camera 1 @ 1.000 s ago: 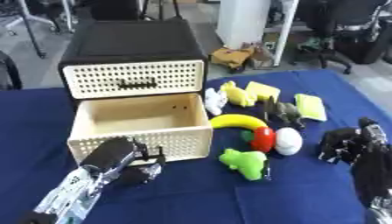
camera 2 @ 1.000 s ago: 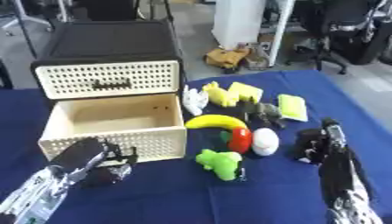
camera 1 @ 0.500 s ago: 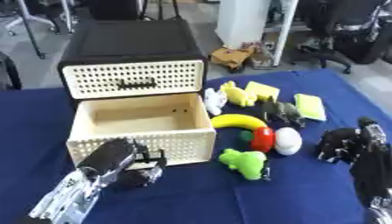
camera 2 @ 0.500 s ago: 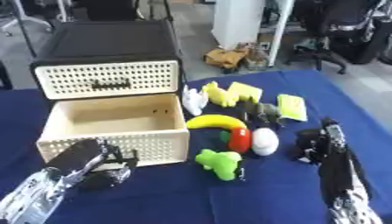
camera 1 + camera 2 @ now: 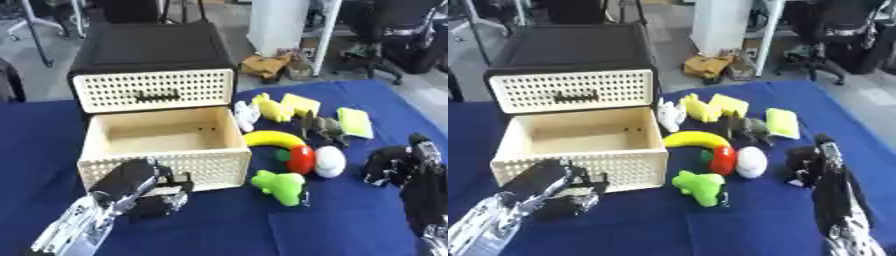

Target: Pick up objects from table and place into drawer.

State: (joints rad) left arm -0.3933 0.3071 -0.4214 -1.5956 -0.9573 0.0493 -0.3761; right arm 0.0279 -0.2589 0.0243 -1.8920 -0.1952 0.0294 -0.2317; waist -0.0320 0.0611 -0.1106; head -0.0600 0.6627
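So, drawer's open and empty, nothing picked yet

Your right hand (image 5: 392,165) sits beside the white egg (image 5: 330,161) with fingers curled on nothing; I'd go for that egg or the red piece (image 5: 300,159) first, since they're nearest, then lift high enough to clear the drawer (image 5: 159,145) wall. Left hand (image 5: 144,187) is curled too, pulling the drawer further open. Banana (image 5: 267,138) and green toy (image 5: 280,186) lie between. Blue cloth tabletop (image 5: 35,145), office chairs behind.
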